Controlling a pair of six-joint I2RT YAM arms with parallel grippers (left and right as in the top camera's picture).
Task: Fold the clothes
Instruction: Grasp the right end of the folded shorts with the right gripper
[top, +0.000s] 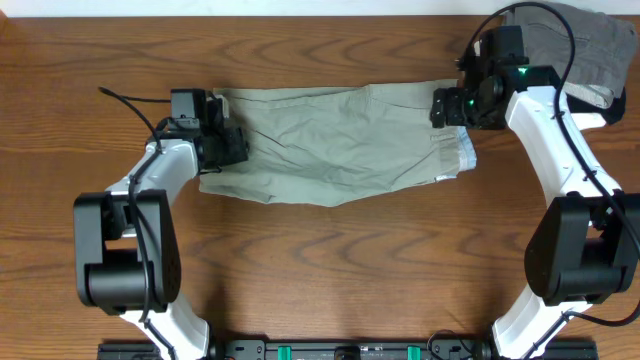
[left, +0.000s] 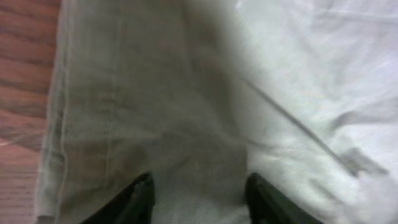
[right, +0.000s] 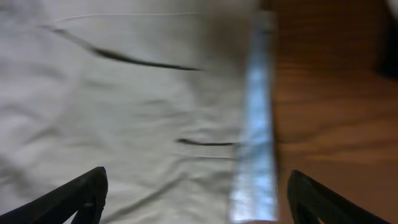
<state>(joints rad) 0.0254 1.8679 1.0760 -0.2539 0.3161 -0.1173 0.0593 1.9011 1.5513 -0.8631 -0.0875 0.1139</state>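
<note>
Both pairs of jaws stand released. The left jaws are parted over the cloth with nothing pinched between their fingertips (left: 140, 199). The right jaws are spread wide, their fingertips (right: 81, 193) hovering on either side of the garment's edge.

The shorts (top: 335, 140) lie flat across the middle of the surface (top: 320, 270), stretched sideways between the two arms. The leg hem (left: 53, 137) is at the left jaws and the waistband at the right, where a pale strip of lining (right: 255, 124) shows along the edge. Only one leg's width of cloth shows from overhead, so the shorts look already doubled leg over leg, though I cannot be sure of the layers.

Each arm sits at one short end of the cloth, which suits a fold end to end: taking hem or waistband and carrying it across to meet the other. The right jaws straddle the waistband edge, likely so that closing would catch every layer at once. The left jaws sit just inside the hem seam, over smooth cloth, where a pinch would first have to gather fabric up off the wood.

A darker grey garment (top: 585, 45) lies at the far right corner behind the right arm, well apart from the shorts and out of the way of the work.
</note>
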